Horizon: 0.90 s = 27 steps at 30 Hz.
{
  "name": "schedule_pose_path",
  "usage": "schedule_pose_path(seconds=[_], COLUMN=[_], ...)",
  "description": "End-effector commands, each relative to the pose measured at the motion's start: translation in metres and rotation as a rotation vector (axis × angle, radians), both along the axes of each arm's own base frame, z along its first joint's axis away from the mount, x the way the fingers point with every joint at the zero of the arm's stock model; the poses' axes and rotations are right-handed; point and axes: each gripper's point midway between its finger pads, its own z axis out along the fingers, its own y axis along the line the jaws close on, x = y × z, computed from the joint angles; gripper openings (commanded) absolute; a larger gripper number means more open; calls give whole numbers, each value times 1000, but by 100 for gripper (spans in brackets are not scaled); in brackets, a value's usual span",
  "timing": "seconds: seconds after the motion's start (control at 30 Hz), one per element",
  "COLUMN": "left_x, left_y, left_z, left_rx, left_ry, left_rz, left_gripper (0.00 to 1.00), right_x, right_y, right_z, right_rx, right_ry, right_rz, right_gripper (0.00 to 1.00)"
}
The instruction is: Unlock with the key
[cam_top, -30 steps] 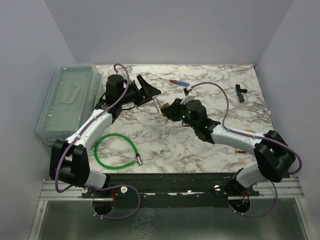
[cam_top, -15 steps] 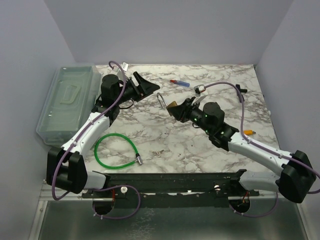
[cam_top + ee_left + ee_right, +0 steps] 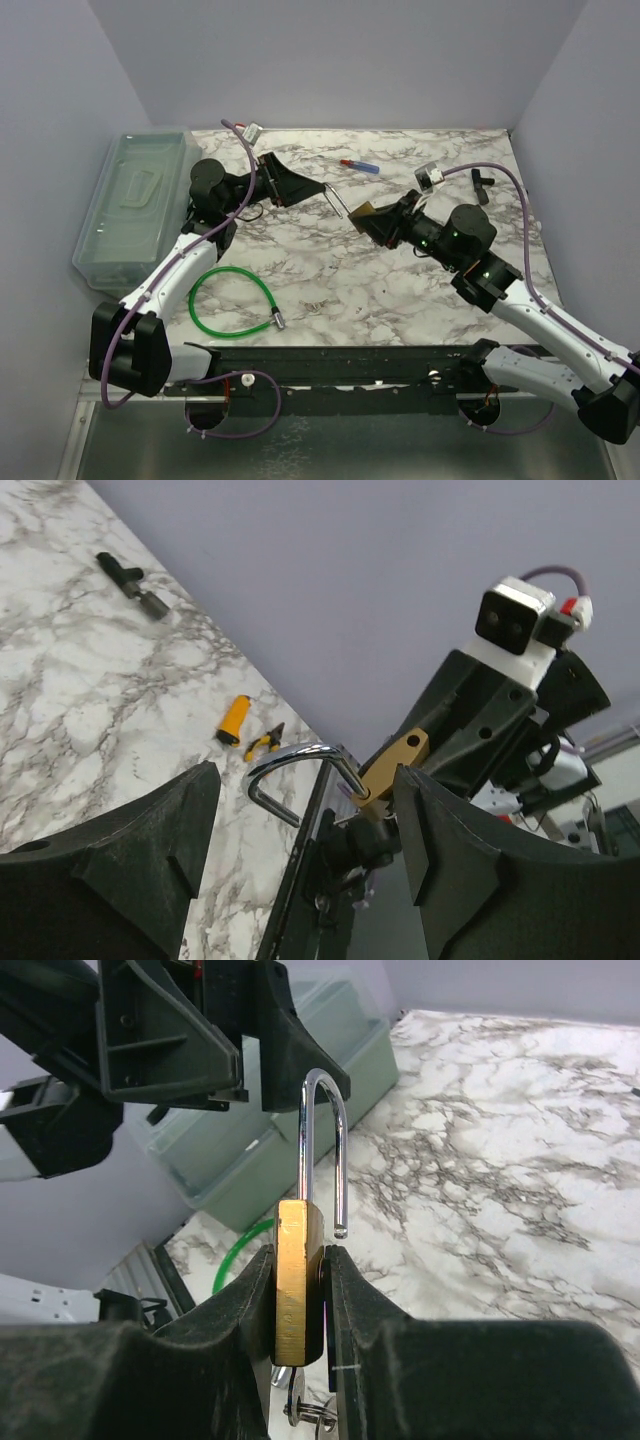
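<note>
At the near edge of the table (image 3: 330, 290) sit the two arm bases, and just beyond the left one a green cable (image 3: 232, 301) lies coiled on the marble, its metal tip toward the middle.

Further in, the right gripper (image 3: 375, 218) is raised over the table's centre, its fingers (image 3: 240, 1300) closed on the brass body of a padlock (image 3: 298, 1280). The shackle (image 3: 325, 1145) stands open: one leg is seated in the body, the other ends free just above it. In the right wrist view a ring with small silvery metal, apparently the key (image 3: 312, 1415), hangs under the padlock body between the fingers; it is too small to make out clearly.

The left gripper (image 3: 295, 183) faces the padlock from the left, its fingers (image 3: 120, 850) spread apart and holding nothing, near the shackle's loop but apart from it.

Left of that arm a clear lidded box (image 3: 135, 205) rests at the table's edge. Toward the far side lie a red and blue marker (image 3: 358, 165) and a small black piece (image 3: 483, 184), well apart from each other
</note>
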Motion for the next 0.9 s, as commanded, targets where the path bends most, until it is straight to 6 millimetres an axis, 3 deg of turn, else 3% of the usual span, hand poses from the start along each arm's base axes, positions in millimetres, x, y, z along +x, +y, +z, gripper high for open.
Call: schedule_pose_path(seconds=[0.0,0.2,0.5,0.73,0.87], left_x=[-33,-35,-32,-25,-21], left_y=[-4,-8,-11,-10,-8], left_z=[14,11,6,2,0], left_rx=[-11,-12,-20,-27,-31], left_ry=[-132,-126,-94,-51,-26], left_rz=[-170,-197,-192,-179,-172], left_gripper=[75,66,43,42,44], right_x=[-18,-24,-11,1,15], right_y=[5,9,4,-11,-23], right_z=[48,53,52,58,50], right_rx=[100,125,141,130,109], right_ry=[-73,-68,-50,-65,-44], right_rz=[95,133,56,-55,-159], right_gripper=[0,0,0,0,0])
